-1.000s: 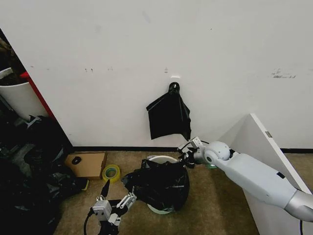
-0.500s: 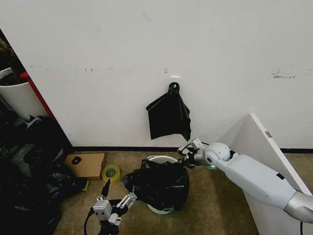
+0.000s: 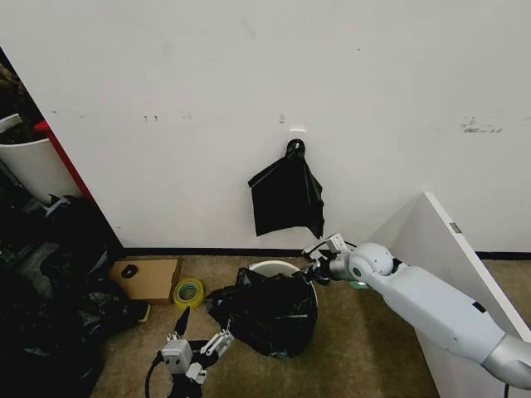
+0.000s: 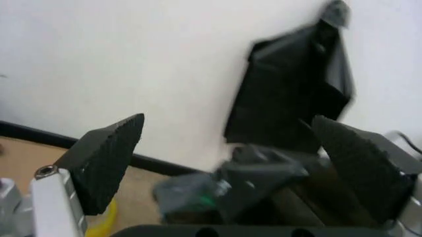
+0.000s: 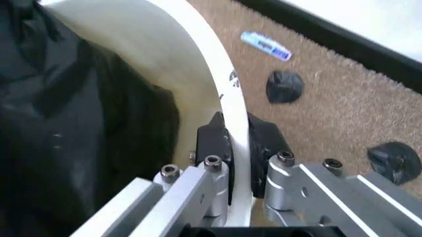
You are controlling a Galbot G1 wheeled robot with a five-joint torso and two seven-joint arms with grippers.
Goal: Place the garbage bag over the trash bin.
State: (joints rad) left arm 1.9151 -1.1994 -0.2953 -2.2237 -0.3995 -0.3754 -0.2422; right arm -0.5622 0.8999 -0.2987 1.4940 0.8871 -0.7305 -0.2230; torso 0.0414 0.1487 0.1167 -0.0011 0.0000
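My right gripper (image 5: 236,148) pinches the bin (image 5: 197,64) rim; left gripper (image 4: 237,163) spread. Bag (image 3: 267,311): light, slippery; grip its hem.

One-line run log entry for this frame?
right end effector: shut on trash bin rim | left end effector: open, raised, apart | garbage bag: draped over bin front, rear rim bare

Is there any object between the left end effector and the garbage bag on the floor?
Nothing visible stands between them. The left end effector, fingers open, hovers just in front of the garbage bag, with bare carpet between. The right end effector clamps the trash bin rim at the far side.
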